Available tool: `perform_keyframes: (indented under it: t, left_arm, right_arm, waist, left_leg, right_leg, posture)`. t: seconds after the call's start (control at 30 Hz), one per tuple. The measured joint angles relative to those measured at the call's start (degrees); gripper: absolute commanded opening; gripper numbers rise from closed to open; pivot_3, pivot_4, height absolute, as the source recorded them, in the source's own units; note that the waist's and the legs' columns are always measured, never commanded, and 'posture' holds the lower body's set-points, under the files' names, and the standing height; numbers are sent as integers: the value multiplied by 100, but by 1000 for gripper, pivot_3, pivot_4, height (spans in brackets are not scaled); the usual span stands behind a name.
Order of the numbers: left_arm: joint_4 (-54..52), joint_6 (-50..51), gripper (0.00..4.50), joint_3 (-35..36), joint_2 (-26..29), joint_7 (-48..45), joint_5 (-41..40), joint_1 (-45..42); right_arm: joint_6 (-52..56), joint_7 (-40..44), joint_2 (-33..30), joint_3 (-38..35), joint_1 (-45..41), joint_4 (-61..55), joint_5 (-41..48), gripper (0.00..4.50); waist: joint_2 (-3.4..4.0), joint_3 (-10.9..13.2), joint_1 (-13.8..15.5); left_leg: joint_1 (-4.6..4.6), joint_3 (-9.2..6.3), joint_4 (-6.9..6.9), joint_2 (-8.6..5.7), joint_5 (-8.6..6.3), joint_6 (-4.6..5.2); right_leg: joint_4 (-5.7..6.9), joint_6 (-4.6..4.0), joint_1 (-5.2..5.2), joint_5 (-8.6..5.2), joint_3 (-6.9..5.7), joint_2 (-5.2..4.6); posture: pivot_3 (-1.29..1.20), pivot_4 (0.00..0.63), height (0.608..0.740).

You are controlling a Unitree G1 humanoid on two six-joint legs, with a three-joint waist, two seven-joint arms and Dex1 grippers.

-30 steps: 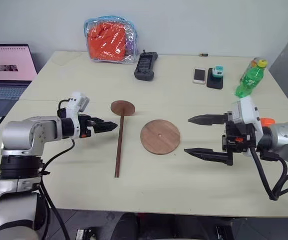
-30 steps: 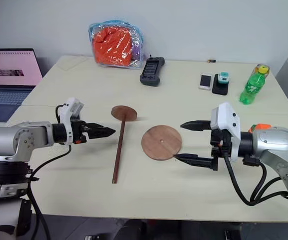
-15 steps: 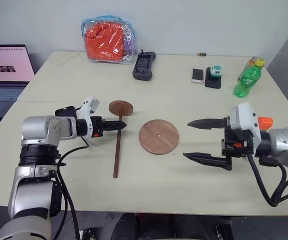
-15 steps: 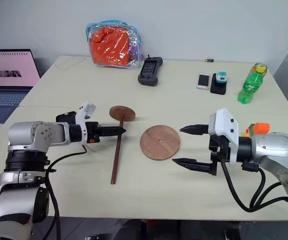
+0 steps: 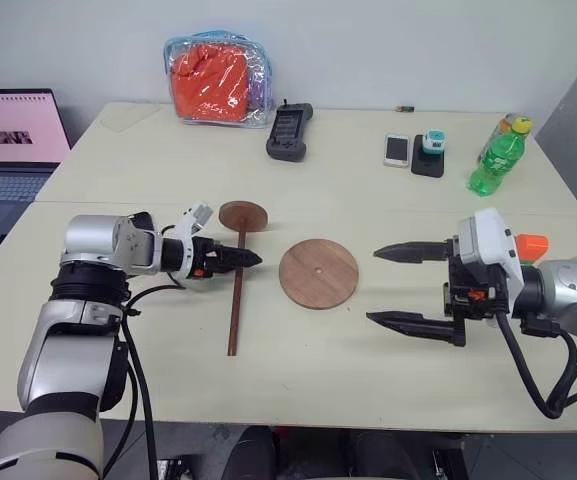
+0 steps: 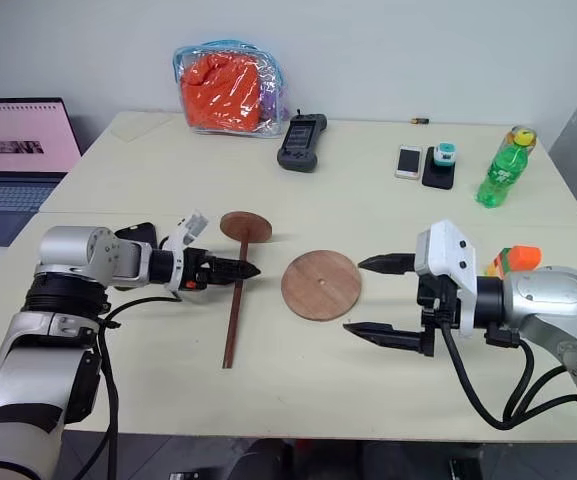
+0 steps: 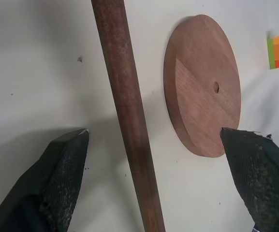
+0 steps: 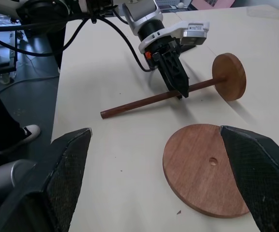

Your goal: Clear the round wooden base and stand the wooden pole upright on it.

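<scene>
1. In the head views you had the wooden pole lying flat on the table, its small disc end pointing away from the robot, and the round wooden base just beside it with nothing on it. The clearing looked done; the step in hand was picking up the pole.
2. Your left end effector was at the pole's upper part near the disc end. Your right end effector hung wide open and empty beside the base.
3. The left wrist view showed the left end effector's fingers spread wide with the pole between them, not gripped.
4. The right wrist view showed the base's centre hole unobstructed.
5. Next, you would need to close on the pole, lift it, turn it vertical and set it onto the base.
</scene>
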Motion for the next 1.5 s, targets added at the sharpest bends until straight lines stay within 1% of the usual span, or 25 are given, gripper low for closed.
perform_keyframes:
  t: [0.4, 0.5, 0.57, 0.73, 0.97, 1.0, 1.03, 1.1, 1.13, 1.17, 1.23, 1.33, 1.4, 1.47, 1.5]
  left_arm:
    - [345, -211, 1372, -230, -1, -492, 81, -10]
    - [376, -290, 683, -182, -1, -630, 66, 24]
    - [370, -256, 273, 16, -8, -664, -54, 65]
    - [48, -168, 227, 431, -27, -681, -356, 247]
    - [-705, -109, 227, 1294, -217, -355, -839, 560]
    - [-981, -282, 227, 1584, -425, -125, -896, 594]
    - [-1179, -412, 226, 1716, -551, 5, -963, 594]
    - [-1699, -804, 226, 1856, -781, 231, -1022, 613]
    - [-2126, -1210, 226, 1953, -1066, 514, -978, 630]
    - [-2662, -1673, 226, 1904, -1403, 721, -955, 602]
    - [-3090, -2134, 226, 1802, -1650, 943, -864, 559]
    - [-3791, -3265, 226, 1319, -1873, 1178, -337, 736]
    - [-3955, -3864, 226, 955, -1954, 1181, -52, 1003]
    - [-3941, -4231, 226, 792, -2023, 1217, 134, 1167]
    - [-3896, -4638, 226, 710, -2091, 1232, 300, 1256]
  right_arm:
    - [61, -47, -78, -46, 16, -82, 114, 4500]
    - [93, -47, -134, -56, 24, -84, 114, 4500]
    - [101, -45, -138, -57, 25, -84, 115, 4500]
    - [104, -40, -143, -58, 26, -83, 114, 4500]
    - [103, -22, -181, -62, 25, -70, 110, 4500]
    - [105, -15, -227, -84, 27, -69, 112, 4500]
    - [105, -11, -239, -115, 27, -69, 112, 4500]
    - [105, -2, -268, -213, 35, -71, 114, 4500]
    - [95, -32, -272, -302, 101, -74, 107, 4500]
    - [91, -70, -257, -319, 126, -74, 99, 4500]
    - [61, -155, -218, -329, 146, -105, 82, 4500]
    - [-86, -418, -110, -333, 393, -256, -203, 4500]
    - [-133, -617, 8, -267, 528, -339, -402, 4500]
    - [-151, -782, 76, -187, 634, -449, -570, 4500]
    - [-185, -972, 200, -25, 740, -559, -786, 4500]
  waist:
    - [0, 0, 0]
    - [0, 0, 0]
    - [0, 0, -1]
    - [0, 0, 0]
    - [-1, 0, 9]
    - [-1, 1, 26]
    - [-2, 0, 35]
    - [-4, 0, 40]
    - [-4, 0, 62]
    - [-6, 0, 98]
    - [-6, 0, 124]
    - [-4, -2, 123]
    - [-3, -2, 118]
    - [-4, -2, 120]
    - [-6, -1, 126]
  left_leg:
    - [0, 1, 0, 0, 0, 0]
    - [0, 1, 0, 1, 0, 0]
    - [0, 0, 0, 2, 0, 0]
    - [-1, -1, 0, 4, 0, 0]
    - [-3, -2, 1, 4, 0, -1]
    - [-5, -4, 4, 2, 1, -1]
    - [-10, -9, 8, 4, 2, -3]
    - [-25, -17, 13, 2, 11, -19]
    - [-29, -19, 13, 0, 12, -21]
    - [-35, -20, 17, 0, 13, -23]
    - [-33, -15, 16, -1, 13, -23]
    - [-20, 1, 9, 2, 13, -23]
    - [-15, 10, 7, 4, 13, -23]
    - [-14, 10, 9, 4, 12, -21]
    - [-18, 10, 10, 3, 10, -18]
  right_leg:
    - [0, 0, 0, 0, 0, 0]
    - [0, 0, 0, 0, 0, 0]
    - [0, 0, -1, 0, 0, 0]
    - [-1, 0, -1, 0, 0, -4]
    - [-2, 0, -1, 0, 2, -12]
    - [-1, 0, -1, 0, 3, -17]
    - [-3, 0, 0, 0, 5, -18]
    - [-6, 1, -4, 1, 5, -20]
    - [-7, 1, -4, 1, 4, -23]
    - [-9, 3, -5, 2, 3, -24]
    - [-9, 4, -5, 3, 7, -23]
    - [-6, 4, -3, 3, 17, -18]
    - [-3, 4, -3, 3, 17, -13]
    - [-2, 3, -1, 3, 15, -10]
    - [-2, 3, -2, 4, 14, -7]
  posture:
    - [0, 150, 740]
    - [0, 150, 740]
    - [0, 150, 740]
    - [0, 150, 740]
    - [0, 150, 740]
    - [0, 150, 740]
    - [0, 150, 740]
    - [0, 150, 740]
    - [0, 150, 740]
    - [0, 150, 740]
    - [0, 150, 740]
    - [0, 150, 740]
    - [0, 150, 740]
    - [0, 150, 740]
    - [0, 150, 740]
